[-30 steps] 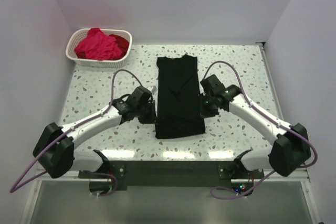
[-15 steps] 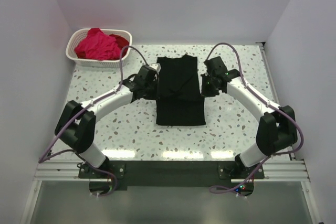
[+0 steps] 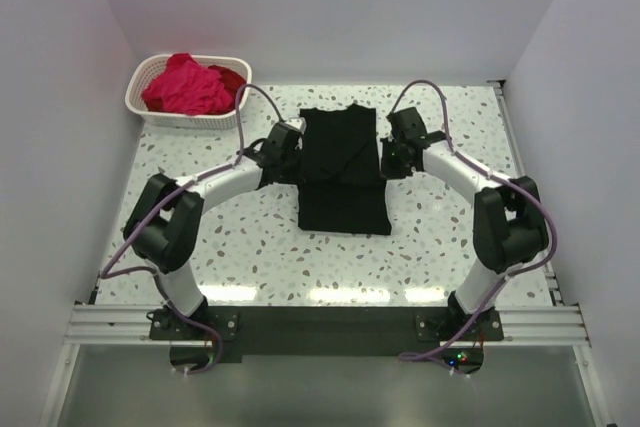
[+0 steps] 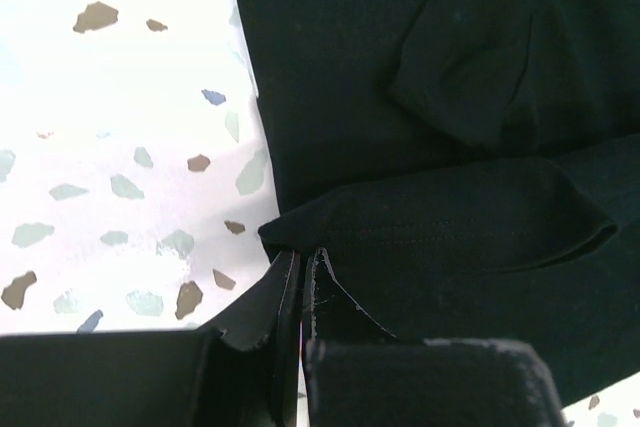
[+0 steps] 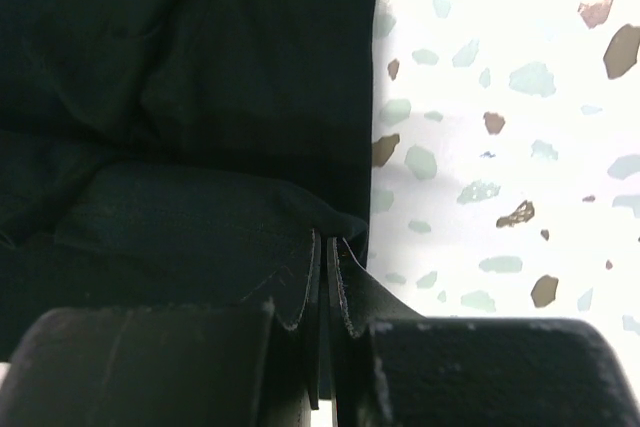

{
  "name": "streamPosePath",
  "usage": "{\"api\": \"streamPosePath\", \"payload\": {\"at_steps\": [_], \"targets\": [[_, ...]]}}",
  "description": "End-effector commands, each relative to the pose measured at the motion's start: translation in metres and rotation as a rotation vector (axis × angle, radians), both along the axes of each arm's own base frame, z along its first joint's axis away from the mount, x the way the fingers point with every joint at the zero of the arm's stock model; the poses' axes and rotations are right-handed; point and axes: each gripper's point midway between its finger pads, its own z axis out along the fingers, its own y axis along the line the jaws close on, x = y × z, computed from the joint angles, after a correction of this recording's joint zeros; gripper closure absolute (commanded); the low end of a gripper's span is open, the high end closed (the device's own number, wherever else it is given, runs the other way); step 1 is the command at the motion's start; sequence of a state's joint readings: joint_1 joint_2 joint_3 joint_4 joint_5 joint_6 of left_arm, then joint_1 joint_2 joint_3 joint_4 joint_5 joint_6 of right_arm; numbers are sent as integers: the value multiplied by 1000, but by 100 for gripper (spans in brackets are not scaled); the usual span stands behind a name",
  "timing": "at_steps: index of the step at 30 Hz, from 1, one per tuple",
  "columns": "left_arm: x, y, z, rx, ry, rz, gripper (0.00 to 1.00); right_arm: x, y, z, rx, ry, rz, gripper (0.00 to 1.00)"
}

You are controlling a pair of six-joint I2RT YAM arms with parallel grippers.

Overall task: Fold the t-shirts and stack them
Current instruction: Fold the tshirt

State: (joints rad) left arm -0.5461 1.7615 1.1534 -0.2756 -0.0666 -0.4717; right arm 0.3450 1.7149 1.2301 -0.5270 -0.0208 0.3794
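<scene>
Black t-shirt (image 3: 340, 182) lies flat mid-desk (image 3: 200, 222), nearer the far edge. Left gripper (image 4: 300, 259) and right gripper (image 5: 326, 242), both clamped tight, each pinch a folded hem corner. To fold well, the 2 should travel level together, landing the hem square.

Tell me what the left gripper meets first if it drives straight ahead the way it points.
The large plain black t-shirt: the left gripper is shut on its folded edge, and more black cloth lies directly ahead.
</scene>
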Motion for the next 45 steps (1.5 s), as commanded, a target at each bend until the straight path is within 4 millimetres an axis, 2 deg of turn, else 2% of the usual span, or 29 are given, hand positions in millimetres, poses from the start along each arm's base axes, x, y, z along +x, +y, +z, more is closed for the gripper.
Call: {"api": "streamPosePath", "payload": {"at_steps": [1, 4, 10, 13, 14, 16, 17, 18, 19, 21, 22, 24, 26, 27, 29, 31, 33, 35, 37, 39, 40, 41, 43, 45], "targets": [[29, 0, 17, -13, -127, 21, 100, 20, 0, 1, 11, -67, 3, 100], [32, 0, 14, -12, -145, 26, 100, 23, 1, -4, 13, -71, 0, 100], [34, 1, -5, 6, -122, 32, 100, 27, 0, -15, 6, -71, 0, 100], [34, 2, -14, 11, -110, 46, 90, 30, 0, -17, -5, -73, 9, 100], [35, 1, -13, 2, -113, 53, 84, 31, -1, -15, -11, -80, 8, 96], [38, -1, -6, -10, -128, 60, 77, 33, -2, -9, -12, -97, 14, 89], [39, 0, 4, -19, -144, 67, 68, 35, -6, -5, -33, -113, 3, 80], [39, -1, 11, -25, -154, 71, 65, 36, -6, 0, -38, -126, 11, 76], [39, -1, 28, -41, -182, 78, 61, 36, -6, 12, -31, -151, 12, 70], [34, 2, 42, -45, -203, 93, 49, 33, -4, 25, -19, -178, 22, 65], [31, 4, 58, -68, -230, 105, 40, 32, -2, 31, -11, -192, 25, 62], [21, 0, 71, -87, -251, 98, 34, 25, 5, 49, 16, -240, 47, 60], [8, -6, 86, -113, -278, 85, 33, 18, 11, 58, 40, -272, 63, 60], [-2, -17, 89, -121, -284, 56, 34, 13, 25, 62, 76, -282, 102, 61], [-15, -27, 90, -127, -293, 27, 42, 5, 37, 60, 91, -286, 136, 65], [-31, -39, 80, -139, -260, -10, 48, -4, 58, 58, 119, -287, 190, 70], [-43, -48, 72, -157, -229, -44, 48, -11, 74, 44, 140, -255, 222, 72], [-51, -47, 63, -162, -213, -46, 48, -14, 80, 30, 139, -230, 232, 75], [-58, -44, 57, -161, -203, -49, 47, -11, 87, 14, 148, -215, 234, 76], [-62, -43, 54, -163, -196, -53, 46, -3, 90, 7, 143, -216, 233, 76], [-66, -41, 52, -163, -193, -53, 45, -1, 90, -8, 123, -185, 234, 77], [-67, -39, 51, -163, -193, -51, 44, 7, 91, -7, 110, -196, 229, 77], [-71, -34, 51, -165, -197, -46, 44, 13, 91, -22, 74, -174, 234, 79], [-75, -29, 50, -163, -200, -38, 44, 33, 85, -18, 19, -215, 205, 80]]}}
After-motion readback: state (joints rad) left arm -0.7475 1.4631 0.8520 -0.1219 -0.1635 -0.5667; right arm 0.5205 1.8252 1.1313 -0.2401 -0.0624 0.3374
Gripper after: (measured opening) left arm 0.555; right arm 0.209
